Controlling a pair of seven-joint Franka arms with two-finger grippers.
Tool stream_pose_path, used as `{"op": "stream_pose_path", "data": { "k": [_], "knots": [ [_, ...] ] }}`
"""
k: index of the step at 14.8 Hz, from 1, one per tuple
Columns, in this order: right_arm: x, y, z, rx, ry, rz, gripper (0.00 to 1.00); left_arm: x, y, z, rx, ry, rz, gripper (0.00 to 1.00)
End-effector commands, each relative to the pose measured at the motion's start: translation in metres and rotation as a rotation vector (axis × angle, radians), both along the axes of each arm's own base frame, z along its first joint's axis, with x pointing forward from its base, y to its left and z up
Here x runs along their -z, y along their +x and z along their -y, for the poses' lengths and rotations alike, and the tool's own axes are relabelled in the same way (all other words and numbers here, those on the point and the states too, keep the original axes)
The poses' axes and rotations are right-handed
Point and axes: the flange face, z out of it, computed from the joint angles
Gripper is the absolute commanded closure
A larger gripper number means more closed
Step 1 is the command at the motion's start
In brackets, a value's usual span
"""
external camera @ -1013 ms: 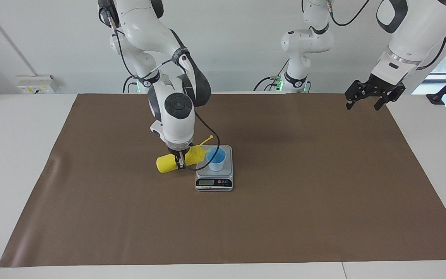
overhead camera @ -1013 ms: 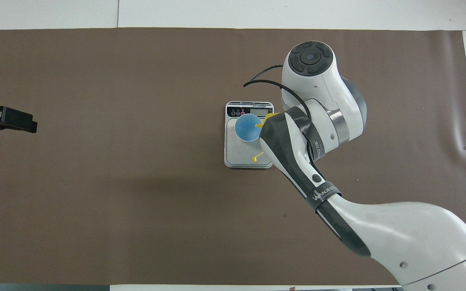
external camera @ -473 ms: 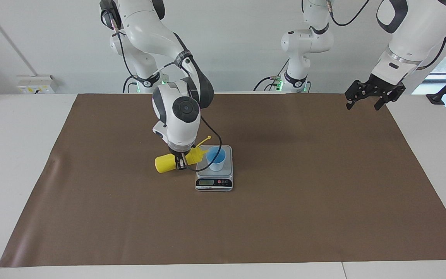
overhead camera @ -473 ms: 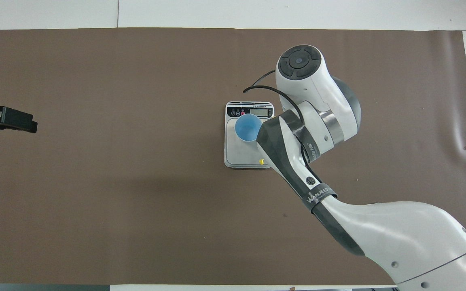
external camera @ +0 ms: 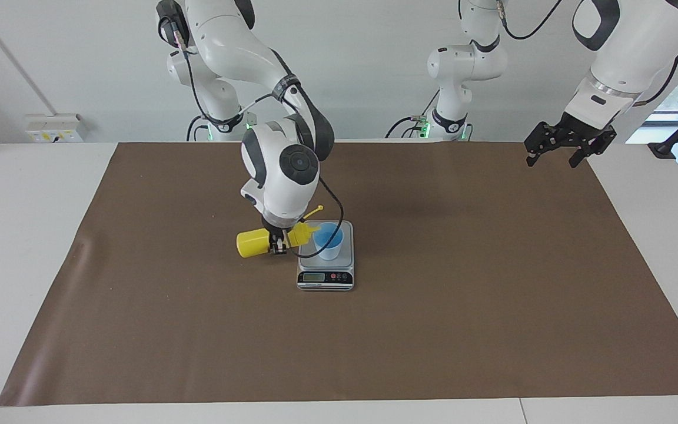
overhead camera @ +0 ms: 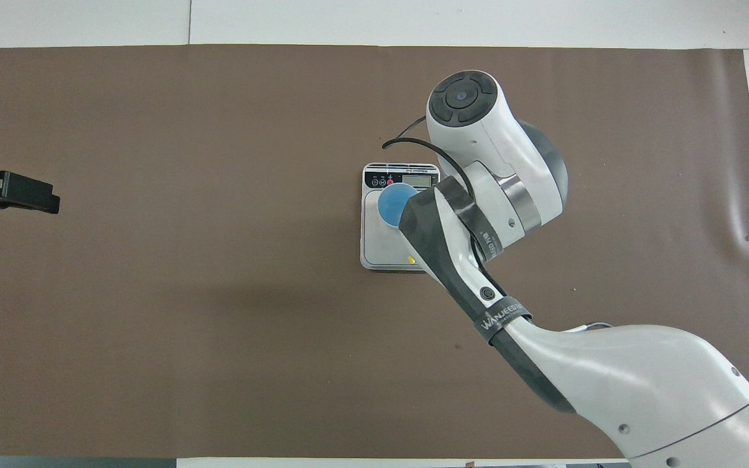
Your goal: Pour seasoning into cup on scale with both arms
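Note:
My right gripper (external camera: 278, 245) is shut on the seasoning (external camera: 253, 243), a yellow squeeze bottle held on its side just above the mat. Its cone nozzle reaches the rim of the cup (external camera: 328, 241), and the cap strap sticks up beside it. The small blue cup stands on the scale (external camera: 345, 257) (overhead camera: 381, 244). From overhead the right arm covers the gripper, nearly all of the bottle and part of the cup (overhead camera: 389, 203). My left gripper (external camera: 557, 154) (overhead camera: 10, 195) waits open and empty, raised over the mat's edge at the left arm's end of the table.
A brown mat (external camera: 462, 306) covers most of the white table (external camera: 27, 247). The scale's black panel with display (external camera: 325, 278) is on its side farthest from the robots. A white socket box (external camera: 55, 127) sits at the table's edge by the wall.
The right arm's wrist has swung toward the cup. The bottle's base end has lifted, so it lies more level, with its nozzle kept at the cup's rim. The left arm has not moved.

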Motion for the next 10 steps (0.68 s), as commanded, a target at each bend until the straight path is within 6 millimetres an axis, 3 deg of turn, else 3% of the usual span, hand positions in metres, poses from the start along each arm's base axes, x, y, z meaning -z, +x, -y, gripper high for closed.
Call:
{"op": "stream_pose_path", "data": {
  "k": [1,10],
  "knots": [
    [-0.006,0.009,0.004,0.063,-0.027,0.032,1.0,-0.003,-0.001,-0.003,0.002,-0.015,-0.009,0.0],
    [0.006,0.002,0.0,0.035,-0.099,0.039,1.0,-0.003,-0.001,-0.003,0.002,-0.013,-0.008,0.0]
  ]
}}
